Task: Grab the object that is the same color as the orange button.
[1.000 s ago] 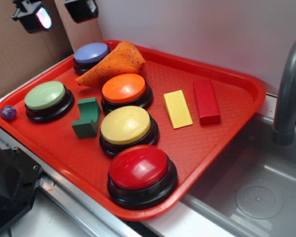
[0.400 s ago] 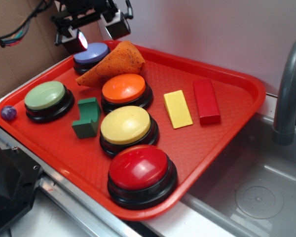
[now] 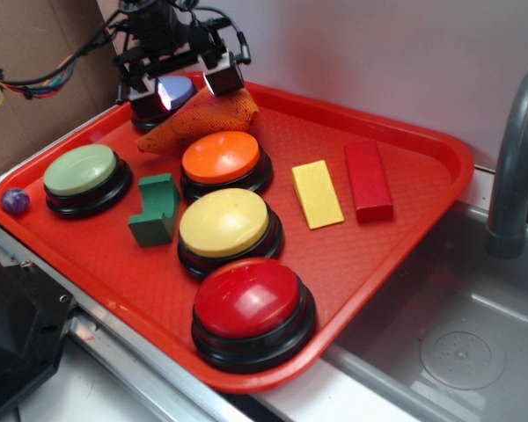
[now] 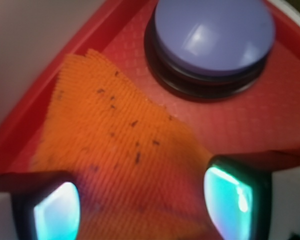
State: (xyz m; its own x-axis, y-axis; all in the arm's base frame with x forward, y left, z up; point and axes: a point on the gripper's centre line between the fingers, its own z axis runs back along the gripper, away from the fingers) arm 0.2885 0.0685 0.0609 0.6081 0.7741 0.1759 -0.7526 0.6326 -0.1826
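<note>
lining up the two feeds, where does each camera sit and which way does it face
Exterior: off the tray's near corner, raised, looking down across the red tray; the arm and hand show at the far end.
Wrist: on the hand, looking down between both fingertips.
Shared: orange cloth, purple button.

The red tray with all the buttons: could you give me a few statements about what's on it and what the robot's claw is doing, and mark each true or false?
1. The gripper is open above the orange knitted cloth. True.
2. The orange button sits between the cloth and the yellow button. True.
3. The gripper has lifted the cloth off the red tray. False: the cloth lies on the tray, with the fingers apart on either side of it.
4. The green block lies beside the red block. False: the yellow block does.
5. The purple button is next to the cloth. True.
</note>
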